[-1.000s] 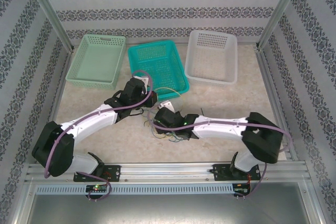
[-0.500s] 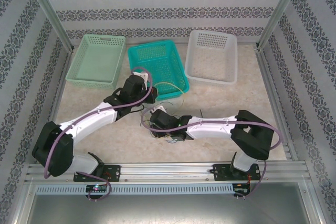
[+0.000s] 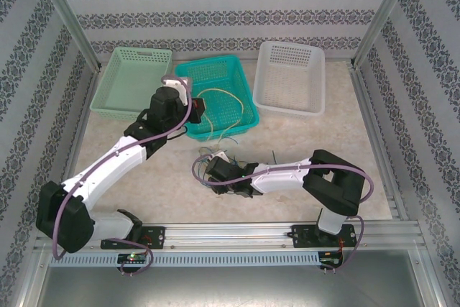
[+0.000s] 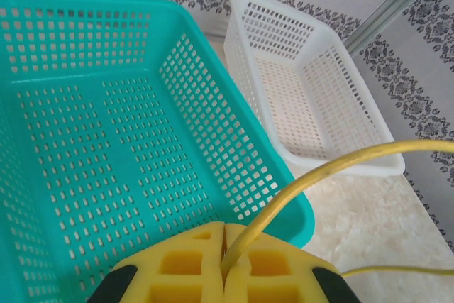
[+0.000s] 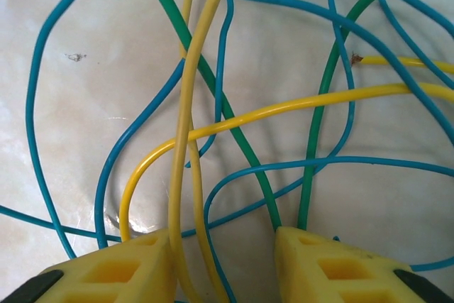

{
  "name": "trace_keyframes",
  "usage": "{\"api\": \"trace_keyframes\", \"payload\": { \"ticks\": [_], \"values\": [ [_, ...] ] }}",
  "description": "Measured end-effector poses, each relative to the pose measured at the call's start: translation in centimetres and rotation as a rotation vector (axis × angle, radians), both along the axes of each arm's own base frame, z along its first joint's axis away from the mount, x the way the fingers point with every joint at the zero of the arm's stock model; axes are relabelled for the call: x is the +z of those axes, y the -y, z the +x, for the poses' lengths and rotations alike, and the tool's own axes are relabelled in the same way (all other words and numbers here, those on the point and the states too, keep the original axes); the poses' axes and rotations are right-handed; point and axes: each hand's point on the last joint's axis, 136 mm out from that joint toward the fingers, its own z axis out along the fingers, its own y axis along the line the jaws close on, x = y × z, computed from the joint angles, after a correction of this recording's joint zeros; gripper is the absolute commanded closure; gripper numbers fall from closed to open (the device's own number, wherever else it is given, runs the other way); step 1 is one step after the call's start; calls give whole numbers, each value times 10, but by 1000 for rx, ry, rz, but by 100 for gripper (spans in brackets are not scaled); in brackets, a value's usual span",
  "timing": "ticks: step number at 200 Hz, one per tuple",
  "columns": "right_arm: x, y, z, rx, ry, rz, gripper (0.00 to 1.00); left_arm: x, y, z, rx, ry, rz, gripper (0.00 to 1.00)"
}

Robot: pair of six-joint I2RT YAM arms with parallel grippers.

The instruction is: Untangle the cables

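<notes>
The cables are thin yellow, blue and green wires. One yellow cable (image 4: pixel 319 174) runs out from between the pressed-together yellow pads of my left gripper (image 4: pixel 225 228), which is shut on it. This gripper (image 3: pixel 194 106) hangs over the teal basket (image 3: pixel 237 77), and the yellow cable (image 3: pixel 215 93) loops from it down toward the table. The other cables lie in a tangle (image 3: pixel 207 154) on the table. My right gripper (image 5: pixel 223 246) rests low over them, open, its fingers apart. Two yellow strands (image 5: pixel 186 118) and a blue one (image 5: pixel 213 196) pass between its fingers; green strands (image 5: pixel 312 147) run under the right finger.
Three baskets stand along the back: a light green one (image 3: pixel 133 80) on the left, the teal one in the middle, and a white one (image 3: pixel 290 77) on the right. Patterned walls and metal posts enclose the marble-look table (image 3: pixel 323 141).
My left arm has lifted and swung back-left over the teal basket, drawing the yellow cable out of the tangle. My right gripper has slid left over the tangle and its jaws have narrowed.
</notes>
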Motion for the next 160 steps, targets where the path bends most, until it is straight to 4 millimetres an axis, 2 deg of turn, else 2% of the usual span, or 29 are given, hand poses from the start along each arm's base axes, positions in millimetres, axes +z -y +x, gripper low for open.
{"api": "trace_keyframes", "payload": {
  "ticks": [19, 46, 54, 65, 72, 97, 127, 147, 160],
  "values": [
    [2, 3, -1, -1, 5, 13, 54, 8, -11, 2, 19, 10, 11, 100],
    [5, 14, -6, -1, 7, 17, 50, 24, -32, 14, 69, 28, 21, 100],
    [7, 17, -7, -1, 3, 24, 45, 29, -38, 20, 84, 35, 19, 100],
    [12, 19, -8, 3, 1, 39, 31, 34, -43, 30, 94, 39, 13, 100],
    [16, 19, -9, 5, 1, 54, 26, 35, -43, 36, 93, 38, 10, 100],
    [50, 11, -9, 14, 17, 161, 17, 25, -39, 49, 78, 8, 10, 100],
    [98, 6, -6, -4, 47, 314, 14, 14, -35, 51, 61, -19, 12, 100],
    [129, 15, 8, -66, 78, 402, 13, 15, -34, 51, 56, -19, 9, 100],
    [148, 28, 22, -138, 108, 455, 14, 15, -34, 50, 53, -20, 8, 100]
  ]
}}
